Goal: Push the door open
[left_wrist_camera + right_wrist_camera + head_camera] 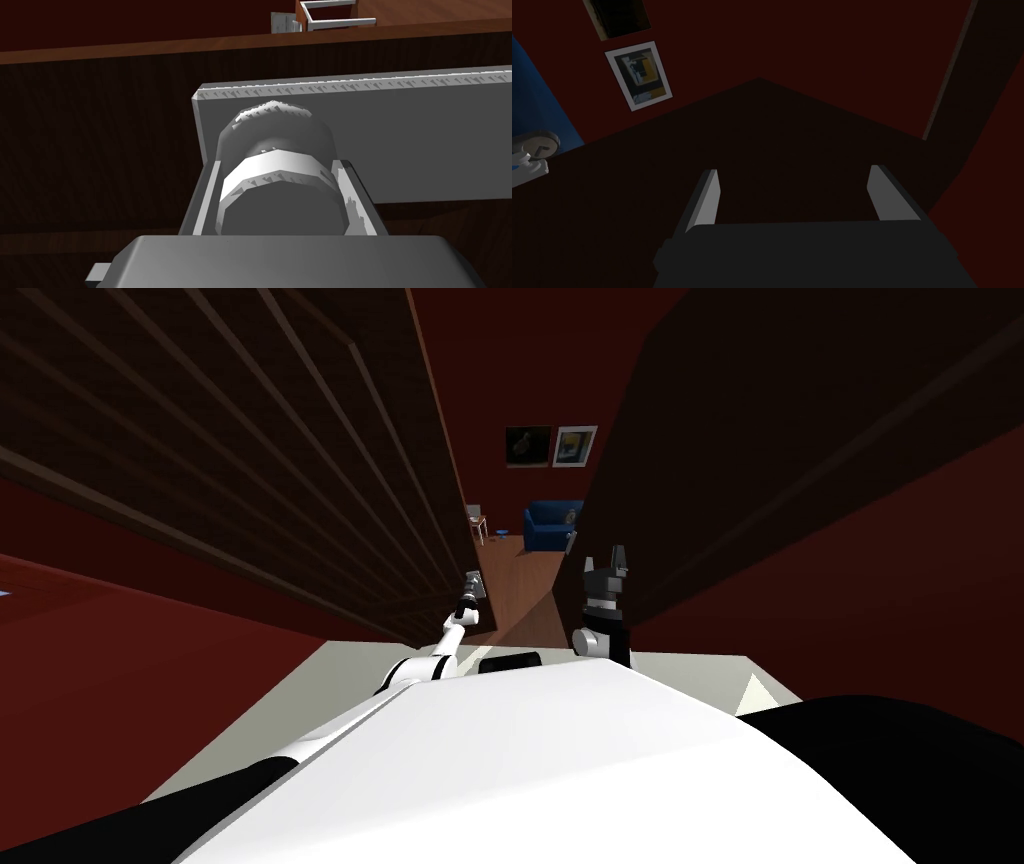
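Red walls [120, 628] frame a narrow gap [520, 613] onto a far room [510, 556] with a sofa [550, 526], the dark door [250, 438] ajar at left, left gripper [277, 170] clamped on its edge knob [275, 130], right gripper [794, 175] spread wide by the right panel [800, 438]

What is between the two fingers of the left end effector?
A grey round door knob, its sides pressed by both fingers, as the left wrist view shows.

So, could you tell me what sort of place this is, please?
Probably a house doorway opening onto a living room: a dark wooden door, a blue sofa beyond it, and framed pictures on the red wall.
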Robot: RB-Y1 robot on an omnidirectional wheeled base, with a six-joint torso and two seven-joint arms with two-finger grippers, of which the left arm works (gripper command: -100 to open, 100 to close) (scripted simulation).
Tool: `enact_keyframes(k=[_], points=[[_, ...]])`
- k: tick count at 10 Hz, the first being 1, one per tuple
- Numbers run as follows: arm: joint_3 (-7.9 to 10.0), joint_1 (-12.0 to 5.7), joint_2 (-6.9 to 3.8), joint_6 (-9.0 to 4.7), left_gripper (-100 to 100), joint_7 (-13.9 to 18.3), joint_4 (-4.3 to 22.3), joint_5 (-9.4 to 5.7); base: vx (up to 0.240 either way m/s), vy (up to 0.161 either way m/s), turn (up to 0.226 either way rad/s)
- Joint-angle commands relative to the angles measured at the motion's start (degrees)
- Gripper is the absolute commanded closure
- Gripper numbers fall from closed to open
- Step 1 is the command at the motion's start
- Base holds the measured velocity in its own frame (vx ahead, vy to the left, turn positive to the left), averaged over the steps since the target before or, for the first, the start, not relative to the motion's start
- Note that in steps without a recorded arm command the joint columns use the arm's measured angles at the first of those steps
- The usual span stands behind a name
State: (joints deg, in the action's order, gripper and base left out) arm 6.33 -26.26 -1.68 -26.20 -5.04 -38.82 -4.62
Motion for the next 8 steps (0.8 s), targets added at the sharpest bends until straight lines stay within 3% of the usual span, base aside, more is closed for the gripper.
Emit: enact_keyframes(k=[1,3,4,8], points=[[1.79,-0.71,-1.64,-0.67,100,-0.2,1.3,-0.66,0.191,-0.142,0.092],[1.79,-0.71,-1.64,-0.67,100,-0.2,1.3,-0.66,0.087,-0.050,0.021],[3.30,-0.60,-2.42,-0.66,100,-0.6,1.3,-1.21,0.113,-0.082,0.082],[4.08,-0.55,-2.78,-0.65,100,-0.8,1.3,-1.49,0.102,-0.085,0.051]])
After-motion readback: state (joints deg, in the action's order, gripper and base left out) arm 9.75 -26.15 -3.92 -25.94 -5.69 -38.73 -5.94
